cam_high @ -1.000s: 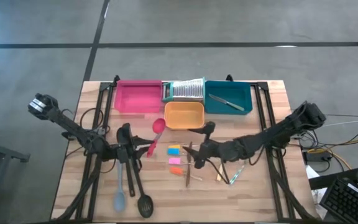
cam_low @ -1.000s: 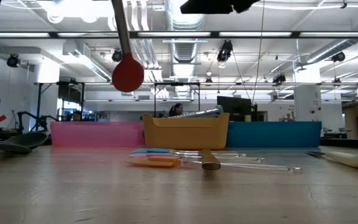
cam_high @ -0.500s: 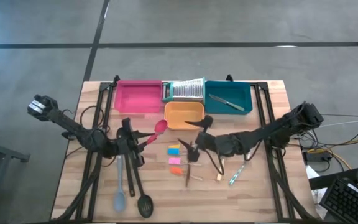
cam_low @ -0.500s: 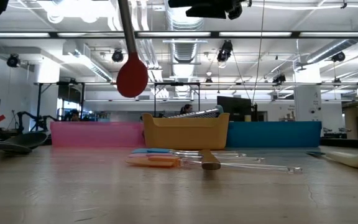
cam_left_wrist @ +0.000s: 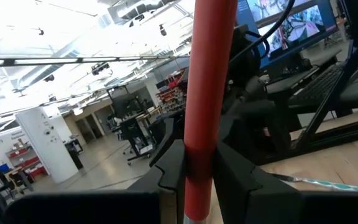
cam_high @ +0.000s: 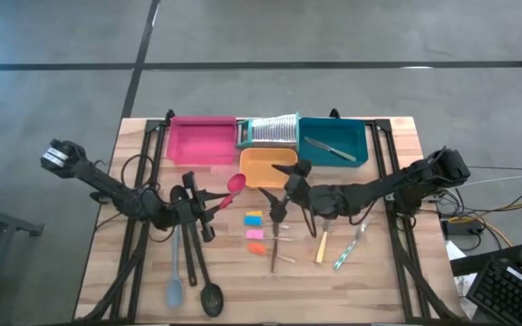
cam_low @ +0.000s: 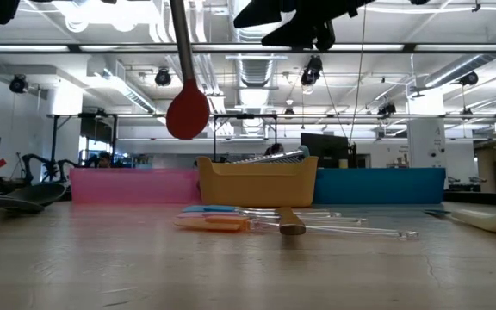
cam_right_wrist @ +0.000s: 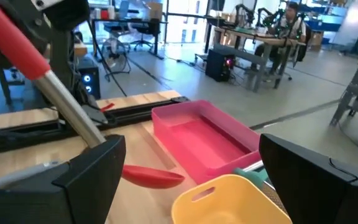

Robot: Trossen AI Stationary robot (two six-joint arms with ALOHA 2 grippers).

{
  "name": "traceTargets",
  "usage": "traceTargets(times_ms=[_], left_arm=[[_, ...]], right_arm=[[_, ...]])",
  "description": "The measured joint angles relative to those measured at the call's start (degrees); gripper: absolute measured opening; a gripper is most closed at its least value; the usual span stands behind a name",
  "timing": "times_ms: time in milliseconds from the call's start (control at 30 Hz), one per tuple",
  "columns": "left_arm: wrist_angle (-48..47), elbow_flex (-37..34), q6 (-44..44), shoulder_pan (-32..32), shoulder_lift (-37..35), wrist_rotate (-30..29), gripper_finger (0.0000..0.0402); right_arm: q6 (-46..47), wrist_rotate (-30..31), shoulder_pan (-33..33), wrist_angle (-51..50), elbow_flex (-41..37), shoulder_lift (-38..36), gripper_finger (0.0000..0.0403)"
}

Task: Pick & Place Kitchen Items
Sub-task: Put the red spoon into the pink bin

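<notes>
Red is what catches the eye: the red spoon (cam_high: 226,192) is off the tabletop (cam_high: 370,281), its handle clamped tight in the jaws of the left gripper (cam_high: 201,204), which stands left of centre. From there the spoon's long axis runs rightward and toward the far side, so the bowl hangs just short of the orange tray (cam_high: 268,168), at that tray's near-left corner, with the pink tray (cam_high: 200,139) a little farther off to the left. That heading is what the coming move turns on: the bowl leads and the jaws trail behind it, so a short carry along the same line would likely bring it over the orange tray. The right gripper (cam_high: 285,195) hovers just right of the bowl, over the middle of the tabletop, its jaws spread wide and holding nothing; it is the nearer arm to the small knives (cam_high: 275,249) and coloured pieces (cam_high: 255,226) lying below it. A grey-blue spoon (cam_high: 174,272) and a black ladle (cam_high: 205,285) lie lengthwise on the near left. From the low view the spoon's bowl shows well above the trays, but how far it stands from the orange tray's rim I cannot judge, though that spot is in plain view from above.
</notes>
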Motion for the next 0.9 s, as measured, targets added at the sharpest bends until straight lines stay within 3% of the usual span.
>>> traceTargets(times_ms=[200, 433, 900], left_arm=[[0.0, 0.02, 0.0, 0.0, 0.0, 0.0, 0.0058], [0.0, 0.04, -1.16, 0.96, 0.0, 1.3, 0.0058], [-0.11, 0.09, -2.65, 2.27, 0.48, 3.38, 0.0058]], right_arm=[[-4.68, -2.13, -0.74, -1.46, -0.02, 0.0, 0.0364], [-0.76, -14.27, -2.6, -0.33, 1.09, 1.7, 0.0363], [-8.13, -18.27, -2.78, -0.77, 13.31, 13.43, 0.0362]])
